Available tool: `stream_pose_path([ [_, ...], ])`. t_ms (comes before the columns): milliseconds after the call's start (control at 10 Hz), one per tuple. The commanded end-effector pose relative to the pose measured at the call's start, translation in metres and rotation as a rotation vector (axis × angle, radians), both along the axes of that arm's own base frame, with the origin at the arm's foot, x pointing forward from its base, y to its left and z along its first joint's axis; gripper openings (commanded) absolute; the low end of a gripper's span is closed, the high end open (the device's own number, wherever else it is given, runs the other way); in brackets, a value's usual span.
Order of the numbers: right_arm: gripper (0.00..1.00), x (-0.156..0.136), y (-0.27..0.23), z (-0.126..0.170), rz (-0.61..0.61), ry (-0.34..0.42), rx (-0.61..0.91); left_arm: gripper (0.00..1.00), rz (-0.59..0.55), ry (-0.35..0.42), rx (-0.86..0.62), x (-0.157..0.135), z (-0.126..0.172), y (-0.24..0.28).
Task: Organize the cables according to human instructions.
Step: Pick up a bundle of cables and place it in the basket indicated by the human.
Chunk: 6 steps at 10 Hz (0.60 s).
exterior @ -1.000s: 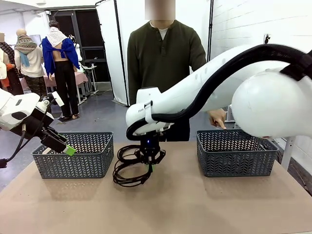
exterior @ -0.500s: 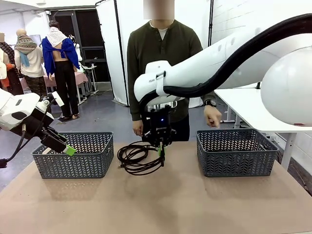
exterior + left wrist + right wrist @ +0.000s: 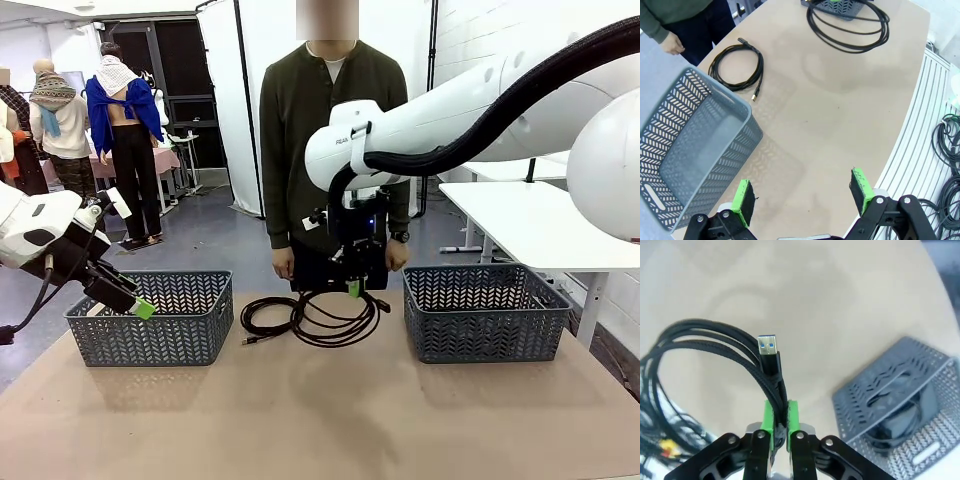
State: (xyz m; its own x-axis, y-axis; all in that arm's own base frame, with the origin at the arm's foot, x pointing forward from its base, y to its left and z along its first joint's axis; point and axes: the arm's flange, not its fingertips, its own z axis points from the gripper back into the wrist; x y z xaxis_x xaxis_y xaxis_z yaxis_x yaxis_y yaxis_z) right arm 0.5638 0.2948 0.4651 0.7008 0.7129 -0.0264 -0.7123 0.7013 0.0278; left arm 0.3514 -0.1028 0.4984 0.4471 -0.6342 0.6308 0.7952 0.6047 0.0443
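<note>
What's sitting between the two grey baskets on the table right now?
Front view: two black cable coils. The lying coil rests on the table nearer the left basket; the held coil hangs from the shut right gripper, nearer the right basket.

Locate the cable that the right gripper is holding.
Front view: the cable hangs from the right gripper, right of centre, between the left basket and the right basket, beside another coil.

Left basket (image 3: 150,330), right basket (image 3: 485,322) well apart on tan table (image 3: 330,420).
</note>
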Motion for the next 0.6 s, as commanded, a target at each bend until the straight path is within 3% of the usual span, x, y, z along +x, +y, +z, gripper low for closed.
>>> stream_pose_path([
  [0, 0.00, -0.0031, -0.0116, -0.0051, 0.119, 0.044, 0.010, 1.00, -0.011, 0.004, -0.012, 0.0021, -0.0016, 0.0020],
  [200, 0.00, -0.0073, -0.0060, -0.0074, 0.086, 0.073, 0.001, 1.00, -0.011, 0.004, -0.012, 0.0021, -0.0016, 0.0020],
  [300, 0.00, 0.0012, -0.0081, -0.0028, 0.115, 0.027, 0.001, 1.00, -0.011, 0.004, -0.012, 0.0021, -0.0016, 0.0020],
  [500, 0.00, 0.0012, -0.0081, -0.0028, 0.115, 0.027, 0.001, 1.00, -0.011, 0.004, -0.012, 0.0021, -0.0016, 0.0020],
])
